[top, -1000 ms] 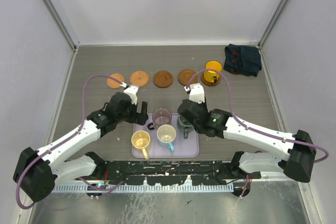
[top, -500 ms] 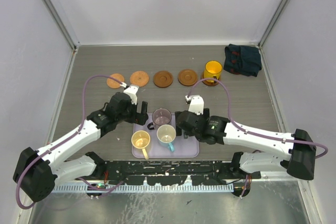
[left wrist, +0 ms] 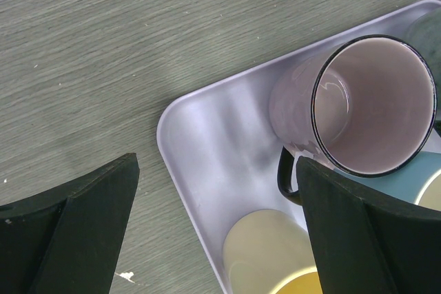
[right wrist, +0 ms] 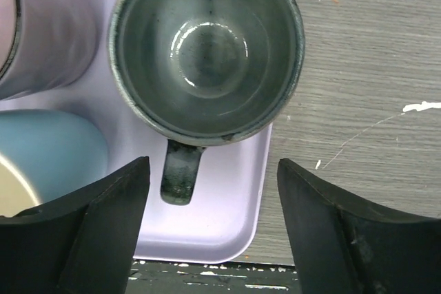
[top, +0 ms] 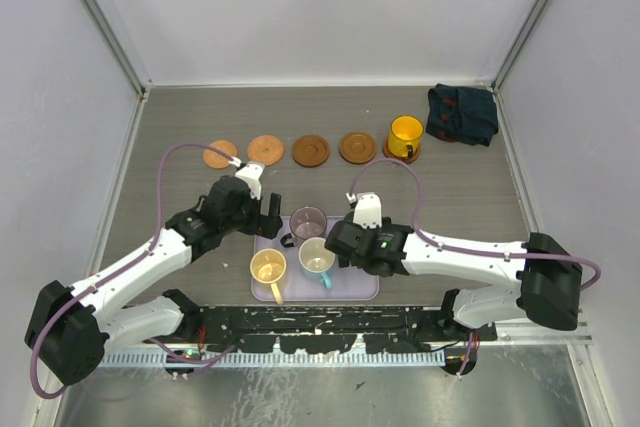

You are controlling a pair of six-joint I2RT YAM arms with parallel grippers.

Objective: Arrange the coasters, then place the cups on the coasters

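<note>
Looking from above, you see four bare coasters (top: 311, 150) in a far row, the yellow-orange cup (top: 406, 134) on a fifth, and the right gripper (top: 350, 247) over the right end of the tray (top: 368, 290), probably hiding a cup. In the left wrist view the left gripper (left wrist: 217, 163) gapes wide, the purple cup (left wrist: 365, 101) beside its right finger. In the right wrist view the jaws stand spread, the grey-green cup (right wrist: 207, 53) just ahead, handle pointing back between them. No writing reads.

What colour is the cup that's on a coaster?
The cup is yellow-orange, seen best in the top view.
</note>
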